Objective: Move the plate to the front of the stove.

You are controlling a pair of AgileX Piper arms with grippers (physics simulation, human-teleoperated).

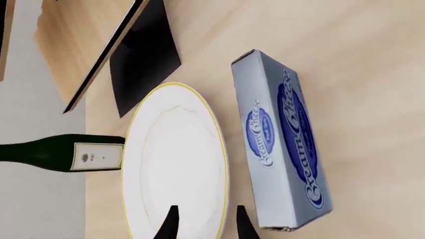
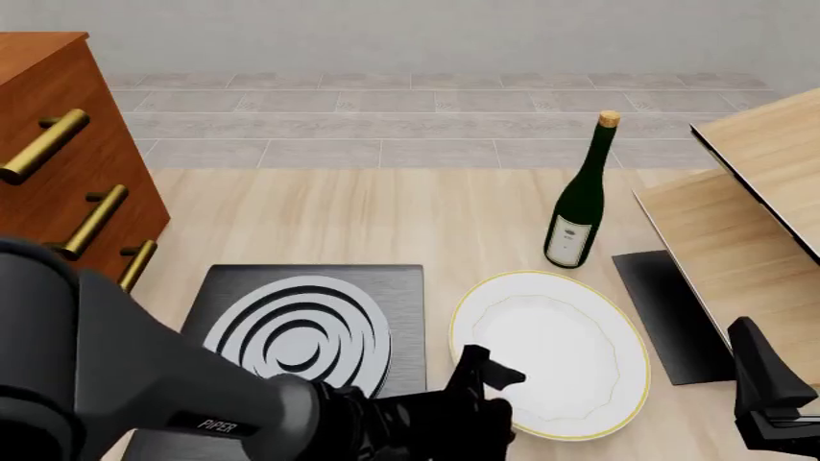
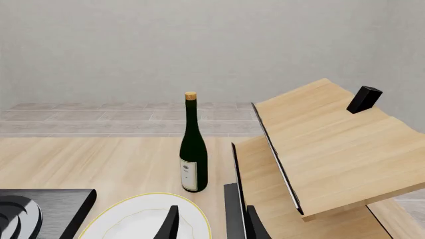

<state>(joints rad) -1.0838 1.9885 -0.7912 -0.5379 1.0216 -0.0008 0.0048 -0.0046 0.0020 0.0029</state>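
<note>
The white plate (image 2: 551, 351) with a thin gold rim lies flat on the table, just right of the black stove (image 2: 307, 327) with its silver-grey ring burner. My left gripper (image 2: 494, 376) is at the plate's near-left edge. In the left wrist view it (image 1: 207, 224) is open, one fingertip over the plate (image 1: 176, 159) and the other just outside the rim. My right gripper (image 2: 769, 384) is at the front right, apart from the plate. In the right wrist view it (image 3: 212, 224) is open and holds nothing, with the plate (image 3: 143, 221) and a corner of the stove (image 3: 40, 214) low in that picture.
A green wine bottle (image 2: 577, 202) stands just behind the plate. A plain black panel (image 2: 673, 312) lies to the plate's right, beside tilted wooden boards (image 2: 756, 211). A brown drawer unit (image 2: 64, 163) stands at the far left. A blue cream cheese box (image 1: 282, 144) lies beside the plate.
</note>
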